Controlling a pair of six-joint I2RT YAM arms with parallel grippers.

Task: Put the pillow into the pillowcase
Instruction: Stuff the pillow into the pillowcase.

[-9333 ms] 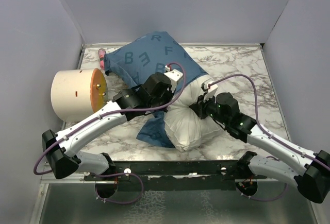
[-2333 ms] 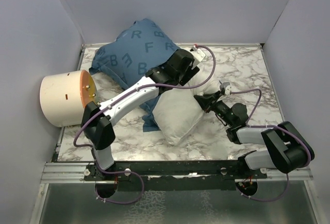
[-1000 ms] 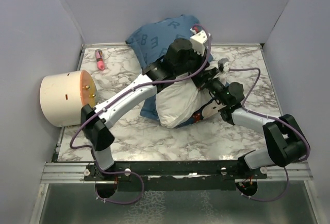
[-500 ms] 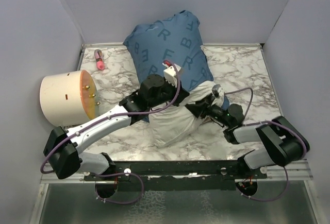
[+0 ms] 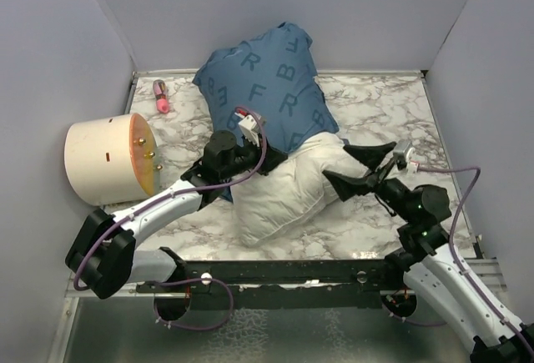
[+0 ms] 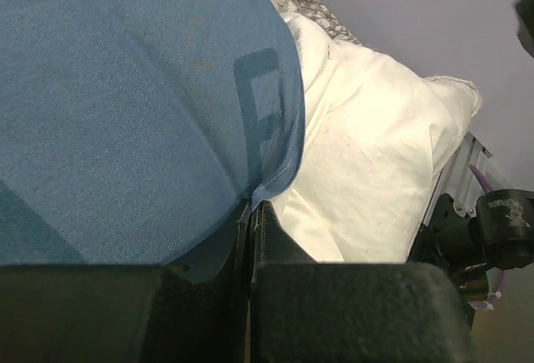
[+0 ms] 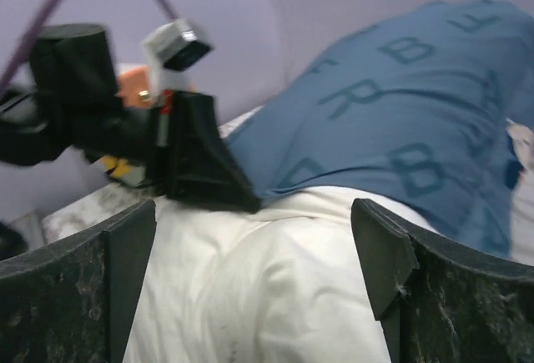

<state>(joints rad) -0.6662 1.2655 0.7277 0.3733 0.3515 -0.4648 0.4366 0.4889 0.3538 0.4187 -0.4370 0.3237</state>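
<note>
- Top view: pillowcase (image 5: 265,88) bulges at upper centre of the frame. Its top leans against the back wall and its open hem faces the lower edge.
- Pillow (image 5: 279,192) lies at frame centre on the marble table (image 5: 384,104). Its upper end is tucked under the pillowcase hem. The rest sticks out bare toward the lower left, so it is only partly inside.
- Left gripper (image 5: 253,159) sits at the hem, left of centre, clenched on the blue cloth. The left wrist view confirms this: the fingers (image 6: 265,221) are pressed together with the pillowcase (image 6: 125,113) edge pinched between them and the pillow (image 6: 367,163) just to their right.
- Right gripper (image 5: 352,168) is right of centre, released, with jaws spread wide and nothing between them. Their tips are at the pillow's right flank; contact cannot be told.
- In the right wrist view the right gripper (image 7: 250,238) frames the pillow (image 7: 250,305) at the lower centre of the frame. The pillowcase (image 7: 400,121) is at upper right and the left gripper (image 7: 196,167) bites the hem at left.
- Change from half a second back: the right gripper was then pressed into the pillow's upper right corner with narrower jaws. It has now backed off rightward and let go, and its arm has swung out toward the lower right.
- The left gripper has slid a little toward the left, holding the same grip. The pillowcase has shifted slightly left with it.
- One second back the left arm was somewhat higher and nearer the back wall. It is now lower.
- Unmoved: cream drum (image 5: 104,158) at left edge, small pink object (image 5: 161,101) at upper left.
</note>
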